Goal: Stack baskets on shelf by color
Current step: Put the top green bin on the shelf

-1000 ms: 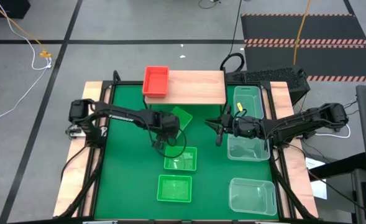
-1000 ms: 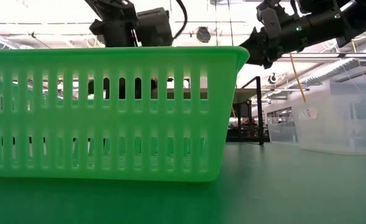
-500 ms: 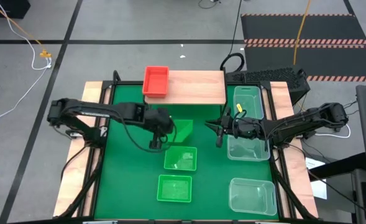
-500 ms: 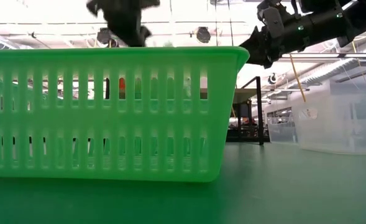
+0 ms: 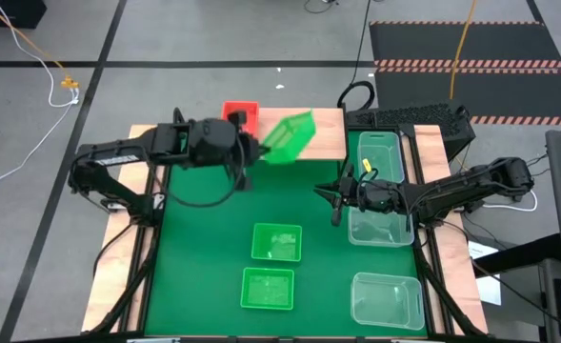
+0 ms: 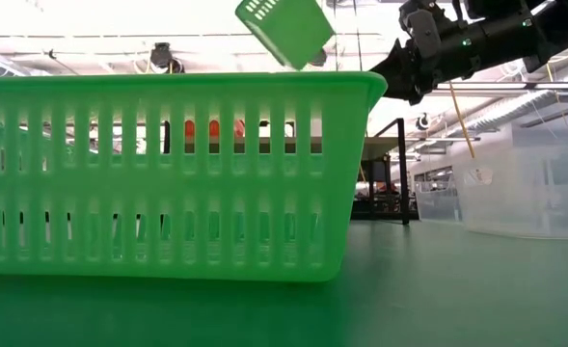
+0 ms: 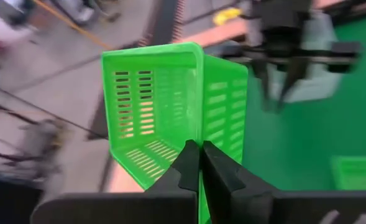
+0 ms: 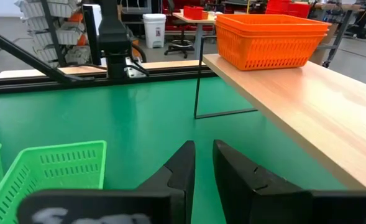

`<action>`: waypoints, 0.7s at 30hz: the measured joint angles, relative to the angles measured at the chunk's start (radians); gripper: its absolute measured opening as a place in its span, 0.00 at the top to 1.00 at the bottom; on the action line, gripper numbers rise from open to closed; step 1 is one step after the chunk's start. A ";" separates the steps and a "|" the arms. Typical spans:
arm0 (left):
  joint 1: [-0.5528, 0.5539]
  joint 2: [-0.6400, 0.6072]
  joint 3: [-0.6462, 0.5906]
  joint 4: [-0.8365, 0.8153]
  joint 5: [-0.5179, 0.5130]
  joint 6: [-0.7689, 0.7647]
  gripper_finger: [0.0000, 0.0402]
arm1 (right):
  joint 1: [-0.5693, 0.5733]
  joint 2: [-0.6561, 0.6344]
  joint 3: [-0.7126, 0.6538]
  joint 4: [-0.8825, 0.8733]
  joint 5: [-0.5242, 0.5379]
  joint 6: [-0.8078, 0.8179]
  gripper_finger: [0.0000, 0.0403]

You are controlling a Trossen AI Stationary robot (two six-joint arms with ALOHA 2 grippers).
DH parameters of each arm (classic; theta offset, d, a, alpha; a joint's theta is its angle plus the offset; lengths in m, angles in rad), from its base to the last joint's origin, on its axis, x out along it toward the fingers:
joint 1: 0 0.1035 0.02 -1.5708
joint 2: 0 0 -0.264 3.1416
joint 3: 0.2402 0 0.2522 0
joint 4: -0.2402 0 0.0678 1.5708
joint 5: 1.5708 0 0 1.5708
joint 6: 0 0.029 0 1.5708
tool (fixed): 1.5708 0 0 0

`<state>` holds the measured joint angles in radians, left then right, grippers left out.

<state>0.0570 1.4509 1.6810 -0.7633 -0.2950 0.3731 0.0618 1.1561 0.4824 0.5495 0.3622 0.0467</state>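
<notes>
My left gripper (image 5: 253,150) is shut on a green basket (image 5: 288,136) and holds it tilted in the air over the light-wood shelf (image 5: 323,143). The low view shows that basket (image 6: 285,27) high up, its bottom showing. A red basket (image 5: 240,114) stands on the shelf's left end, partly hidden by my left arm. Two more green baskets (image 5: 276,242) (image 5: 268,288) rest on the green mat. My right gripper (image 5: 334,202) hovers at mid-table right, open by a narrow gap and empty. My left gripper pinches the rim of one side wall (image 7: 200,134) of the green basket, one finger inside and one outside. The basket is lifted clear and tipped, its open side turned toward the gripper, its far end above the shelf.
Three clear baskets (image 5: 380,152) (image 5: 375,224) (image 5: 387,300) stand in a row along the mat's right side. The nearest green basket (image 6: 168,173) fills the low view. The shelf's middle and right parts are bare wood.
My left gripper has risen from the mat and gone toward the table's far edge with the green basket. The basket, which lay tilted on the mat beside the other green ones, now hangs clear and tipped over the shelf.
</notes>
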 joint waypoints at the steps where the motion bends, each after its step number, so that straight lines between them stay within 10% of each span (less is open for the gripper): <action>1: 0.014 0.000 -0.003 0.021 -0.006 0.016 0.99 | 0.000 0.000 0.000 0.000 0.000 -0.003 0.88; 21: 0.237 0.358 -0.011 0.022 -0.174 0.081 0.99 | -0.001 0.000 0.000 -0.026 0.001 -0.032 0.88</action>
<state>0.2943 1.8094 1.6695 -0.7410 -0.4686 0.4544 0.0608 1.1561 0.4824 0.5236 0.3634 0.0147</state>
